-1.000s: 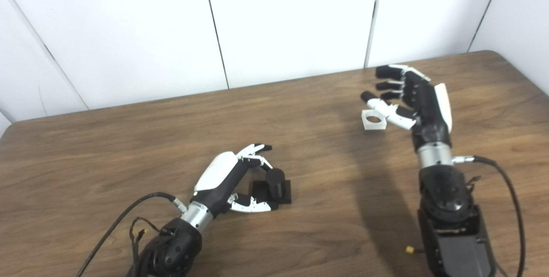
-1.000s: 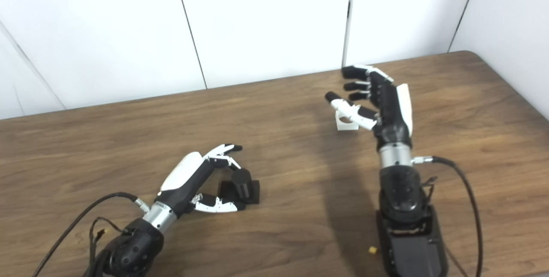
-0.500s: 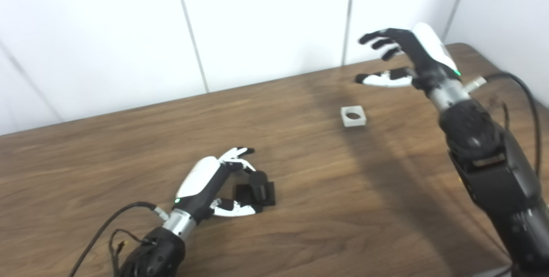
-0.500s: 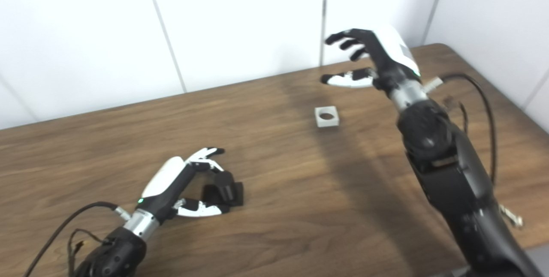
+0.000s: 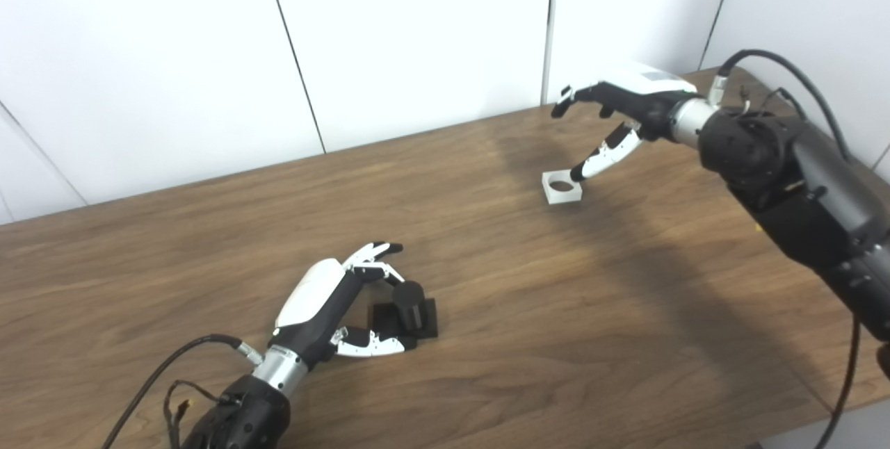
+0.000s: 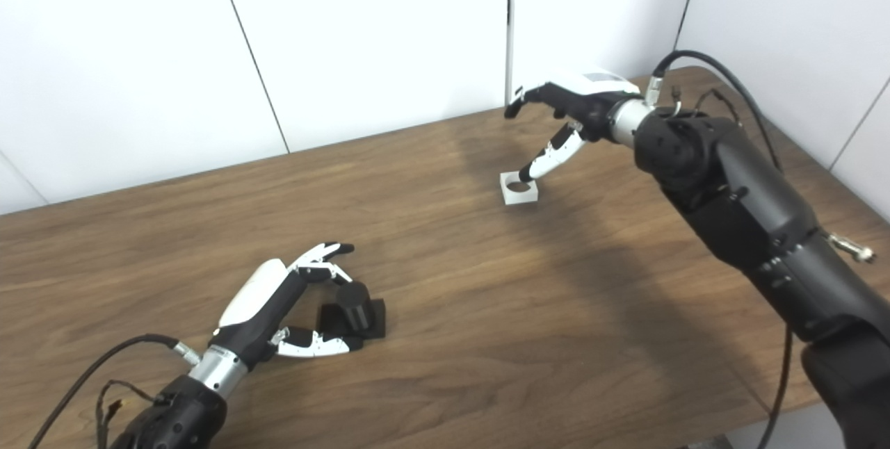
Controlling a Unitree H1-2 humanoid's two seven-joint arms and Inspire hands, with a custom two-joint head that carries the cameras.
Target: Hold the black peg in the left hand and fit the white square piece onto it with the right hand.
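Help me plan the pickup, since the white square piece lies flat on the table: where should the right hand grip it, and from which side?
Probably by two opposite outer walls of the white square piece, from above. It lies flat on the table, hole up, so only its flat side faces offer purchase. The right hand hovers over it, open, thumb tip near its right edge.

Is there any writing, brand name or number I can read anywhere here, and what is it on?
No readable text anywhere.
The right hand carries a small dark patch on its white back, possibly a label: too blurred to read.
Left hand, black peg, white square piece: no markings visible.
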